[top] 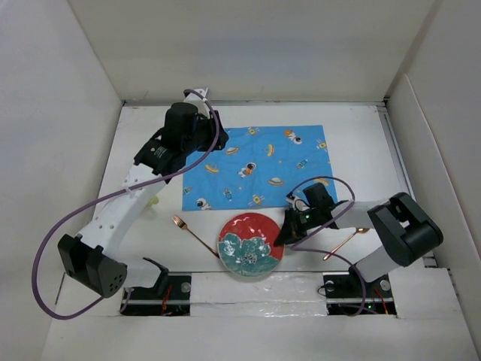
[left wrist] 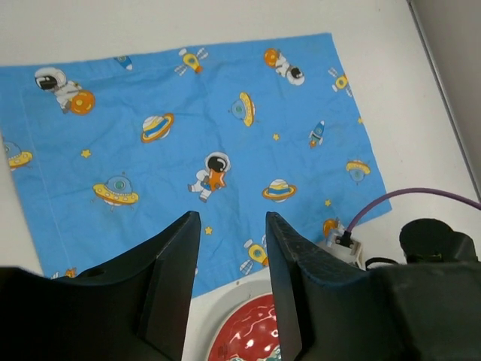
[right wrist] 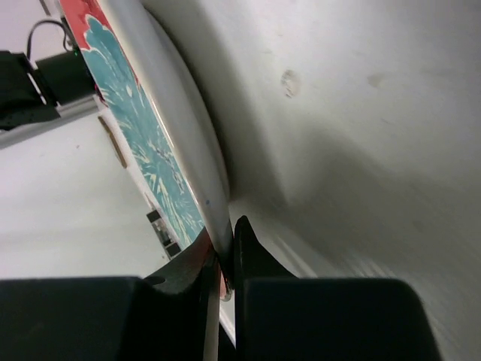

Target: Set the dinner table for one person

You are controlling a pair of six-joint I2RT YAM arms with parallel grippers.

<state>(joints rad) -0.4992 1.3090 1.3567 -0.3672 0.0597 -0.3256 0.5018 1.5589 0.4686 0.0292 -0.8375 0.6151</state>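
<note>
on the dinner table [top: 361,143], near the middle of its near edge, sits a round plate [top: 249,246], red on its far half with a teal and white pattern on its near half. the right gripper [right wrist: 224,252] has the plate's right rim pinched between its fingers, which are almost together with only the rim's thickness between them. in the right wrist view one finger lies on the patterned face and the other on the pale underside. whether the plate rests flat or is raised off the table, i cannot tell.

just left of the plate lies a copper fork [top: 192,233], slanted, its tines toward the left edge and its handle end near the plate's rim. right of the plate, past the right arm's wrist, a copper spoon [top: 347,241] lies slanted toward the right edge.

farther back, a blue placemat [top: 255,165] printed with astronauts and flying saucers lies flat at the middle of the table, its near edge close to the plate's far rim.

the left gripper [left wrist: 231,218] hangs over the far left part of the table, its fingers partly open with nothing between them.
</note>
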